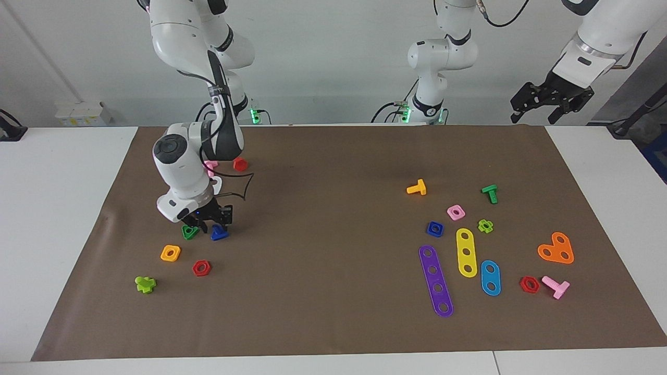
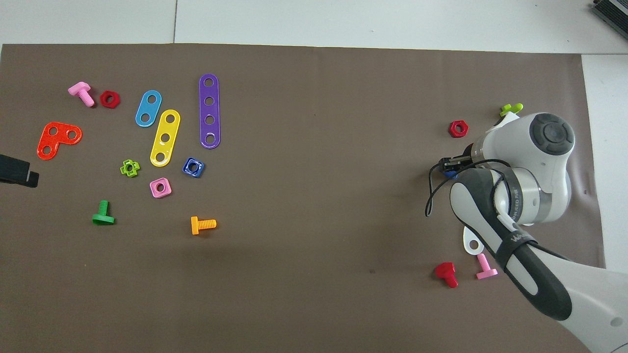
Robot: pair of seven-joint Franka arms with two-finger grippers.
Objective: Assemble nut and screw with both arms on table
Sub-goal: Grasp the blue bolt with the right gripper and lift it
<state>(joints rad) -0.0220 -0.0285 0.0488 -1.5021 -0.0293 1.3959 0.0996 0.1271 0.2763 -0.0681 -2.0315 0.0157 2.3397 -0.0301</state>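
The dark blue screw (image 1: 219, 233) lies on the brown mat (image 1: 333, 156) of the table, toward the right arm's end. My right gripper (image 1: 215, 224) is down on the mat right at it. From above, the right arm covers most of the screw (image 2: 449, 172), and only a blue sliver shows beside the right gripper (image 2: 450, 163). The dark blue square nut (image 1: 435, 228) (image 2: 194, 167) lies flat toward the left arm's end, among other toy parts. My left gripper (image 1: 534, 117) (image 2: 17, 170) waits raised and open at that end, holding nothing.
A green triangular nut (image 1: 190, 232) lies right beside the screw, with an orange square nut (image 1: 170, 253) and a red hex nut (image 1: 201, 267) farther from the robots. A pink nut (image 1: 456, 212), a lime nut (image 1: 485, 225) and coloured strips (image 1: 467, 252) surround the blue nut.
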